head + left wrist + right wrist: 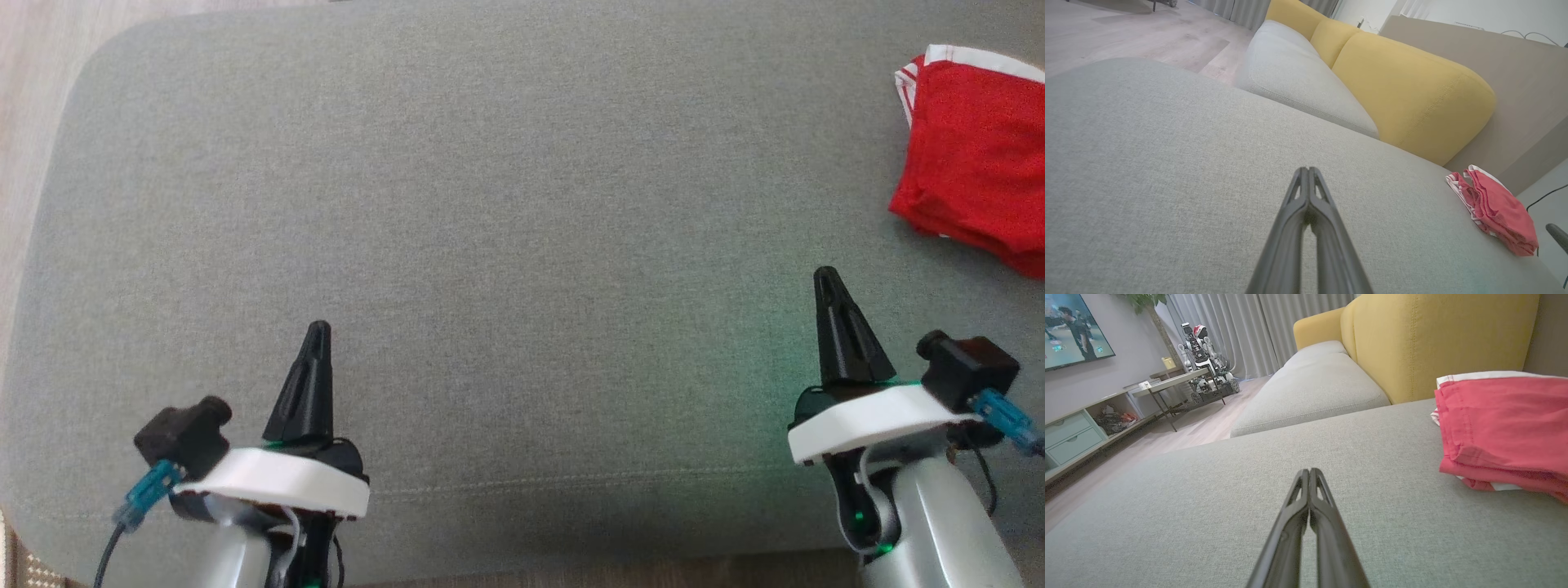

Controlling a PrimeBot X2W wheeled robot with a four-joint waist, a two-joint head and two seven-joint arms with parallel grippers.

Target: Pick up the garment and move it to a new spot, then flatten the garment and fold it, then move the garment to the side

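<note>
Black-fingered and pinched shut on nothing, the left gripper (319,328) and the right gripper (824,273) are poised above a grey woven cushion (490,204). The right one is near the garment (971,155) and the left one well apart from it. That single garment is red with white trim. It lies folded in a compact stack on the cushion's right side, with the frame edge of the head view cutting off part of it. Beyond the garment stand two mustard-yellow sofa backrests (1404,90), and a paler grey seat cushion (1290,73) runs along in front of them. A taupe panel (1515,81) rises behind the garment. Farther from the garment, past the seat cushion, lie pale wood flooring (1208,424), grey floor-length curtains (1241,330), a slim-legged table (1167,381) and one small robot-like machine (1206,363) on a wheeled base. Farthest from the garment are a low cabinet (1069,433) with two drawers, a leafy plant (1143,300) and one wall-mounted television (1069,330). The small on-screen markings on the television cannot be read.
</note>
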